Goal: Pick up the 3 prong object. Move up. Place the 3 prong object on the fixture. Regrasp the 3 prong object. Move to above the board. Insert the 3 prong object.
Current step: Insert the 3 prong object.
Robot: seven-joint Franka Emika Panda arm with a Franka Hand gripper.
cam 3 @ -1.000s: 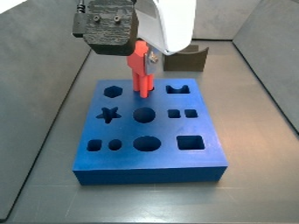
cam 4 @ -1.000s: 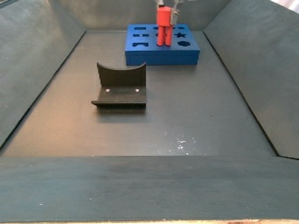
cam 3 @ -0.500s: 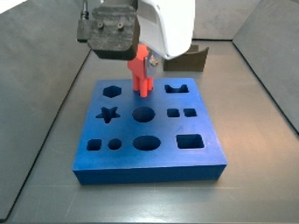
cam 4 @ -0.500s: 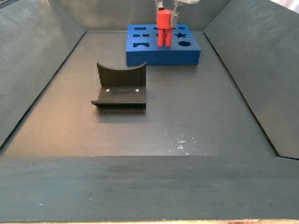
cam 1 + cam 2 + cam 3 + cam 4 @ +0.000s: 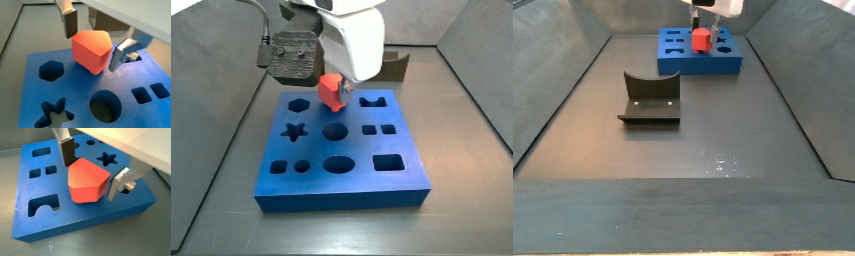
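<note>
Here my hand (image 5: pixel 93 35) hangs just over the far middle of the blue board (image 5: pixel 80 215), its two silver fingers (image 5: pixel 65 148) spread apart on either side of the red-orange 3 prong object (image 5: pixel 91 50). In both wrist views there is a clear gap between each finger pad and the red piece, so my hand is open and holds nothing. The 3 prong object (image 5: pixel 333 92) stands upright with its lower part sunk into a cutout in the board's far row, between the hexagon hole (image 5: pixel 298 103) and the crown-shaped hole (image 5: pixel 374 101); only its blocky top shows above the blue surface (image 5: pixel 702 40). The round hole (image 5: pixel 105 106) nearest it is open. In a side view the fixture (image 5: pixel 648 100), a dark bracket, sits on the grey floor (image 5: pixel 714 140) well apart from the board (image 5: pixel 698 62).
</note>
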